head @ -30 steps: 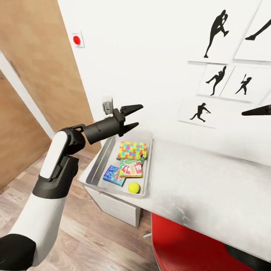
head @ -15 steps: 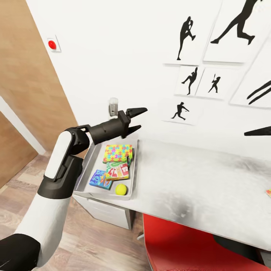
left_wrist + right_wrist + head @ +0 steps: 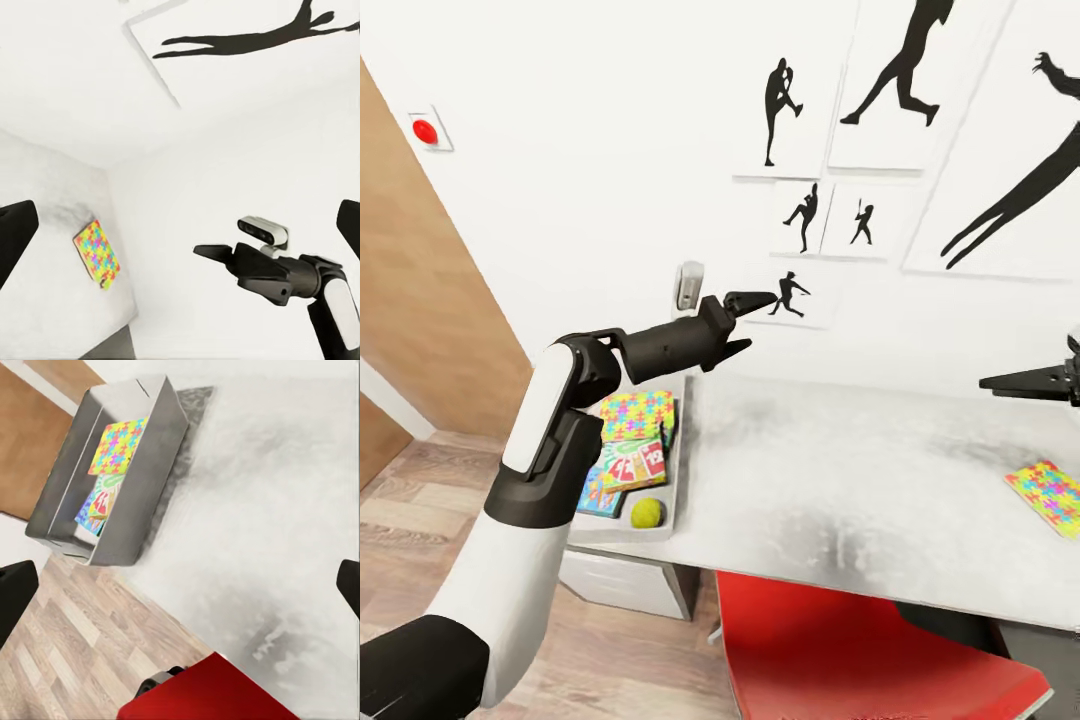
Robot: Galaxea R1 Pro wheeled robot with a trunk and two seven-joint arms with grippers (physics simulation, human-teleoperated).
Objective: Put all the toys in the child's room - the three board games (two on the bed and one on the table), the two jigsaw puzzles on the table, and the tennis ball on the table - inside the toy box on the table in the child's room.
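The grey toy box (image 3: 682,450) stands at the table's left end. It holds a jigsaw puzzle (image 3: 635,415), a red-and-green board game (image 3: 632,465), a blue board game (image 3: 595,497) and the tennis ball (image 3: 648,513). A second jigsaw puzzle (image 3: 1050,495) lies on the table at the far right, also seen in the left wrist view (image 3: 97,253). My left gripper (image 3: 760,322) hangs open and empty above the box's far corner. My right gripper (image 3: 1000,382) is open and empty in the air above the table's right part, near that puzzle. The right wrist view looks down on the toy box (image 3: 161,442).
A red chair (image 3: 860,640) is tucked under the table's (image 3: 840,490) front edge. Framed silhouette pictures (image 3: 805,215) hang on the white wall behind. A wooden door (image 3: 420,300) and wood floor (image 3: 630,640) lie to the left.
The whole view has swung to the right, so the toy box sits further left in the picture and the second puzzle has come into sight. Both arms keep their raised poses.
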